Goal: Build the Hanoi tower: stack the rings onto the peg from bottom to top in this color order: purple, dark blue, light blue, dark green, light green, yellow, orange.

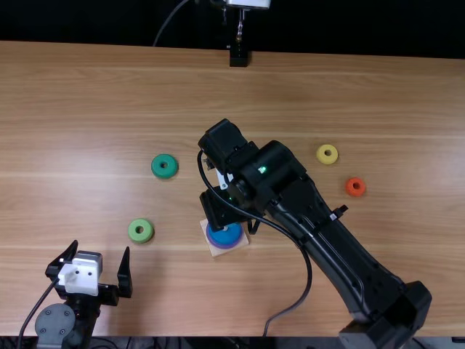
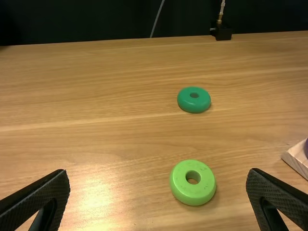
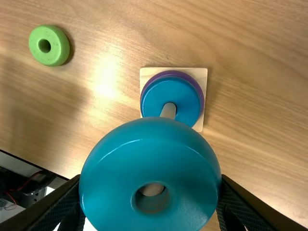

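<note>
Right wrist view: my right gripper (image 1: 228, 213) is closed on the glossy light blue ring (image 3: 149, 168), peg (image 3: 168, 111) showing through its hole — purple ring (image 3: 200, 91) and dark blue ring (image 3: 168, 94) stacked beyond. Top view gives me yellow ring (image 1: 327, 147) well inside the worktop (image 1: 290, 94) edges — left gripper (image 1: 102, 247) wide apart, holding nothing, near the near edge.

There are seven rings (image 1: 141, 238), one peg (image 3: 168, 110), one square base (image 3: 201, 76), two arms (image 1: 334, 243).

We see the dark blue ring (image 3: 159, 94) on the purple ring (image 3: 172, 73) around the peg (image 3: 168, 111), the light blue ring (image 3: 149, 151) held above. Dark green (image 2: 194, 106), light green (image 2: 193, 198), yellow (image 1: 321, 155) and orange rings (image 1: 349, 187) lie flat to either side
</note>
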You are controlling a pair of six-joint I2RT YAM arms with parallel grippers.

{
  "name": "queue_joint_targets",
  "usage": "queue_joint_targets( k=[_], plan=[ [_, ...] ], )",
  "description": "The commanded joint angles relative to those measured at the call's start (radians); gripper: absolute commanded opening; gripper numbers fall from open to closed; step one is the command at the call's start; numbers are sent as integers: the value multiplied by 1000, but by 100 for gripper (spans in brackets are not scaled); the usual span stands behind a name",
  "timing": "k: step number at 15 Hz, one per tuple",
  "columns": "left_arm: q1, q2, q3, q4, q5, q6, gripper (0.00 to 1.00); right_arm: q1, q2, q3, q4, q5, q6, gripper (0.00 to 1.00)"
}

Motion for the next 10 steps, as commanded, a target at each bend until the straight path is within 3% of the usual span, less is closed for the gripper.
queue_joint_targets(
  k=[1,2,3,4,6,10],
  plan=[
    [11,-12,-105,-75,9,16,100,14,51,13,0,5,7,12],
    [11,-12,-105,-75,10,16,100,14,51,13,0,7,9,29],
    [11,-12,-105,-75,9,16,100,14,51,13,-4,7,26,57],
    [11,-12,-105,-75,9,16,100,14,52,13,-4,9,51,77],
    [11,-12,-105,-75,10,16,100,14,52,13,-4,9,66,100],
    [11,-12,-105,-75,9,16,100,14,51,13,-6,11,66,100]
  ],
)
